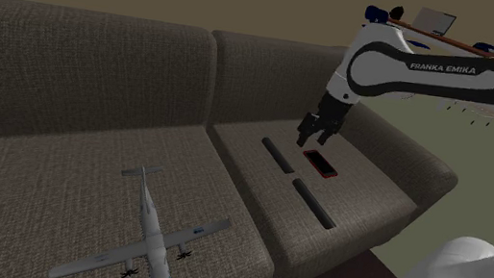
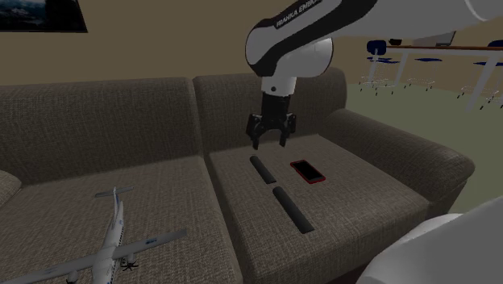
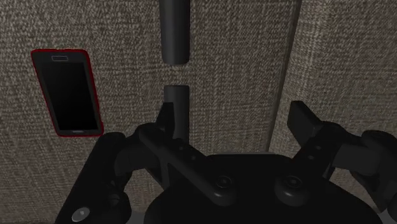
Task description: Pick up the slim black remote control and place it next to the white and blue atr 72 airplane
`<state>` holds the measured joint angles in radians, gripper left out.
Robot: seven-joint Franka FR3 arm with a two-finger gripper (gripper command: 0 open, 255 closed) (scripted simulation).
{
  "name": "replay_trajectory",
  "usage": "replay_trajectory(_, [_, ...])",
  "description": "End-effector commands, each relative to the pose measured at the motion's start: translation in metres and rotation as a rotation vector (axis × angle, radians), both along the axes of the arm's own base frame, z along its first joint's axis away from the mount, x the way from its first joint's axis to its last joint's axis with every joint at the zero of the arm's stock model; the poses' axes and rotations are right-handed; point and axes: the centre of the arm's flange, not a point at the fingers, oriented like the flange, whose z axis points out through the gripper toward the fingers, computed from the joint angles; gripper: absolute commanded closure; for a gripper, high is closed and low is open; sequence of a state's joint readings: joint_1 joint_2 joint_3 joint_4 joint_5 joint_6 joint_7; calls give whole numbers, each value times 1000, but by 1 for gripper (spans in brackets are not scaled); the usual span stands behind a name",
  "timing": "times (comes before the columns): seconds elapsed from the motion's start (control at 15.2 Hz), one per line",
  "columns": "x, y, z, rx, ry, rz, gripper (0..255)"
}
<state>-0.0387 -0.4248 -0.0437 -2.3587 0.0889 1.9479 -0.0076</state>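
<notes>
The all-black two-finger gripper (image 2: 272, 139) hovers in the upper middle of the second exterior view, fingers spread wide and holding nothing. It hangs above the right-hand seat cushion of a brown woven-fabric sofa (image 1: 70, 63). Just below it lies the slim black bar-shaped remote control (image 2: 260, 169), flat on the cushion, with its long axis running from the sofa's backrest toward the front edge. A second black bar remote (image 2: 292, 208) lies end to end with it, nearer the front edge, and a black phone with a red rim (image 2: 306, 171) lies beside them.

In the wrist view a black bar runs past one finger rather than through the middle of the gap, so the gripper probably needs a small sideways shift before it descends, closing across the bar's narrow width.

The white and blue propeller airplane model (image 1: 152, 228) rests on the left cushion, lower left in the shoulder view, well apart from the remote.
</notes>
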Motion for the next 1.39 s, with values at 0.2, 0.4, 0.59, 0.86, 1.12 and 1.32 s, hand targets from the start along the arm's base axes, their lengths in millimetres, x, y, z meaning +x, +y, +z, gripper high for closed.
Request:
replay_trajectory(0.2, [41, -20, -50, -6, 4, -44, 0])
replay_trajectory(0.4, [65, -34, -78, -10, 8, -71, 0])
replay_trajectory(0.59, [89, -48, -106, -13, 11, -97, 0])
replay_trajectory(0.86, [113, -64, -136, -17, 15, -125, 0])
replay_trajectory(1.12, [114, -63, -157, -17, 15, -125, 0])
replay_trajectory(1.32, [114, -61, -176, -17, 15, -125, 0])
